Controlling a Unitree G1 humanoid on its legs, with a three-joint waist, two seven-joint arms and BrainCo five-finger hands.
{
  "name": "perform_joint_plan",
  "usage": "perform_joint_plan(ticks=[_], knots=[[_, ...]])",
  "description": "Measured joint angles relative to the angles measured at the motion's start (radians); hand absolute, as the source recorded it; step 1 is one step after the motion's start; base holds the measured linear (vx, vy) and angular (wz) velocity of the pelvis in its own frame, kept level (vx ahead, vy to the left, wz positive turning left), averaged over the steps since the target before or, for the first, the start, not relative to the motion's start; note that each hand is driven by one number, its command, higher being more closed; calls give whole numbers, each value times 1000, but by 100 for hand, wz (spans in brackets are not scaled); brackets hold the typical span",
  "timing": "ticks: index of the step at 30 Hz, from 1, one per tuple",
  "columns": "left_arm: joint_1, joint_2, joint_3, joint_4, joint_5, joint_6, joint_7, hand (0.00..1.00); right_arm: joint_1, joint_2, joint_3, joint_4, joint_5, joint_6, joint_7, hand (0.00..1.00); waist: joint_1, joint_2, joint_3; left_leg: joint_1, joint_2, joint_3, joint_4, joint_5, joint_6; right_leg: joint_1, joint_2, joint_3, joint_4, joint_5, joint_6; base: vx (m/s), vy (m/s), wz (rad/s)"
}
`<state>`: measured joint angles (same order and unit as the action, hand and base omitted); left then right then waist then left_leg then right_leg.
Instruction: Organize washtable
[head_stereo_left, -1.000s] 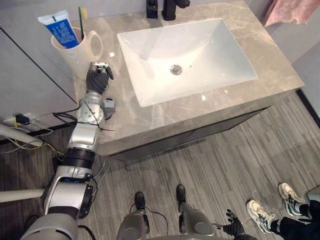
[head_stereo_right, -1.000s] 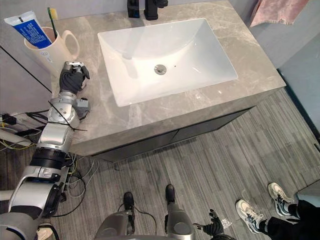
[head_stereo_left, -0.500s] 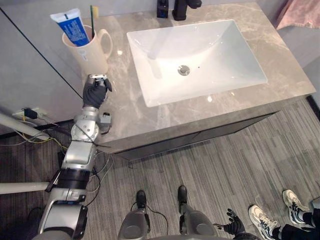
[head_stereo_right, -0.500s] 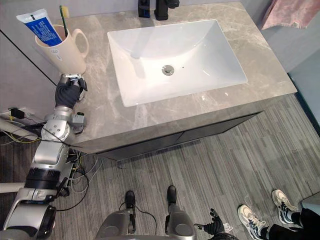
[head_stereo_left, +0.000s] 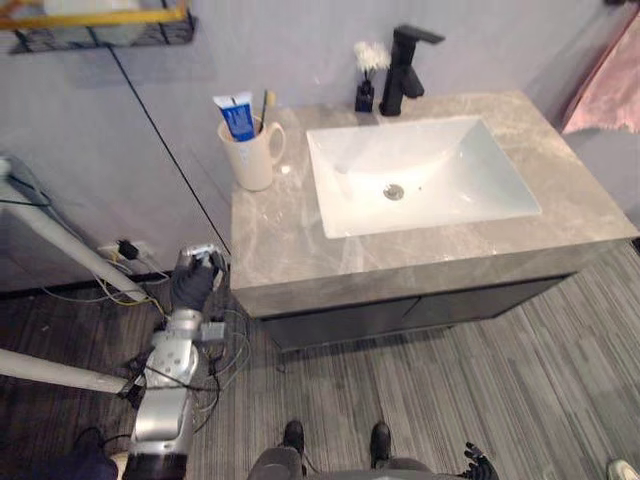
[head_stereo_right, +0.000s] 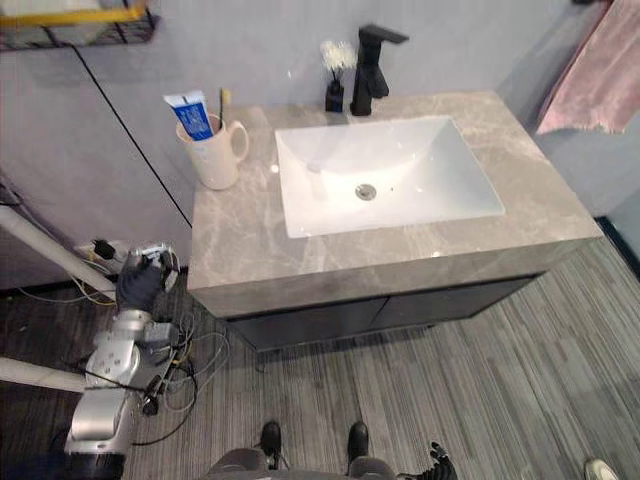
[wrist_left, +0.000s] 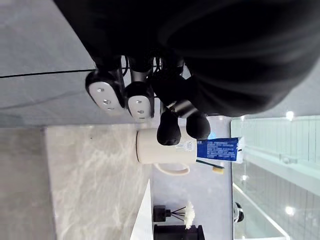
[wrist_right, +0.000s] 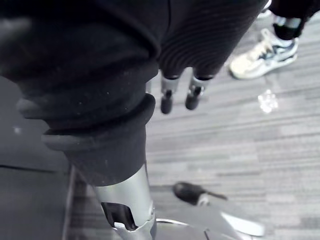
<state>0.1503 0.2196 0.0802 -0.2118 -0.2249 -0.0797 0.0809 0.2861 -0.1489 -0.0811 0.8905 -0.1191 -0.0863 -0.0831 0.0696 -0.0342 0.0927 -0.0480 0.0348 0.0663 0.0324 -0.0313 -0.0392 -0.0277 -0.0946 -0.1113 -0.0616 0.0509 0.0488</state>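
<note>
The left hand (head_stereo_left: 192, 284) hangs off the near-left corner of the washtable (head_stereo_left: 290, 250), above the level of its top and touching nothing. In its wrist view the fingers (wrist_left: 105, 90) are curled in toward the palm with nothing between them and the thumb. It reads as a hand drawing back rather than one reaching for something. The right hand (wrist_right: 168, 92) is low over the floor, its fingers straight and apart, also empty.

Further out, the cream mug (head_stereo_left: 248, 162) stands upright at the far-left corner of the stone. It is just beside the white basin (head_stereo_left: 450, 190) but clear of it, with its handle turned toward the basin. The toothpaste tube (head_stereo_left: 238, 116) and toothbrush (head_stereo_left: 266, 103) stand inside it, leaning on the rim, which keeps them off the wet stone and together. At the far edge, a small dark bottle (head_stereo_left: 365, 97) with white sprigs sits just left of the black faucet (head_stereo_left: 403, 70), out of the way of the bowl. By this layout, I judge the tidying done or nearly so.
</note>
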Motion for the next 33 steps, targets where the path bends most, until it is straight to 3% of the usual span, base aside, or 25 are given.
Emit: perform_joint_plan(ticks=[6, 13, 20, 33], knots=[[119, -78, -61, -26, 2, 5, -44, 100, 1, 10, 1, 37, 0, 8, 1, 0, 3, -8, -51, 40, -2, -49, -2, 3, -1, 63, -12, -55, 7, -18, 13, 0, 1, 24], [150, -137, -92, -26, 2, 11, -64, 100, 0, 51, 3, 42, 4, 7, 25, 0, 4, -15, -66, 82, -3, -67, -21, 9, -1, 100, -15, -80, 30, -45, 29, -8, -10, 12], [176, -159, -160, -9, 2, 34, -102, 100, -5, 58, 6, 80, 11, 9, 39, 0, 2, -20, -98, 124, -7, -71, -34, 9, -1, 131, -23, -81, 41, -60, 34, 7, 6, 1], [176, -159, -164, 2, 3, 34, -101, 100, -15, 58, 24, 107, 12, 8, 39, 0, 1, -16, -104, 133, -6, -50, -52, 9, -1, 128, -23, -67, 32, -59, 34, -11, 2, -3]])
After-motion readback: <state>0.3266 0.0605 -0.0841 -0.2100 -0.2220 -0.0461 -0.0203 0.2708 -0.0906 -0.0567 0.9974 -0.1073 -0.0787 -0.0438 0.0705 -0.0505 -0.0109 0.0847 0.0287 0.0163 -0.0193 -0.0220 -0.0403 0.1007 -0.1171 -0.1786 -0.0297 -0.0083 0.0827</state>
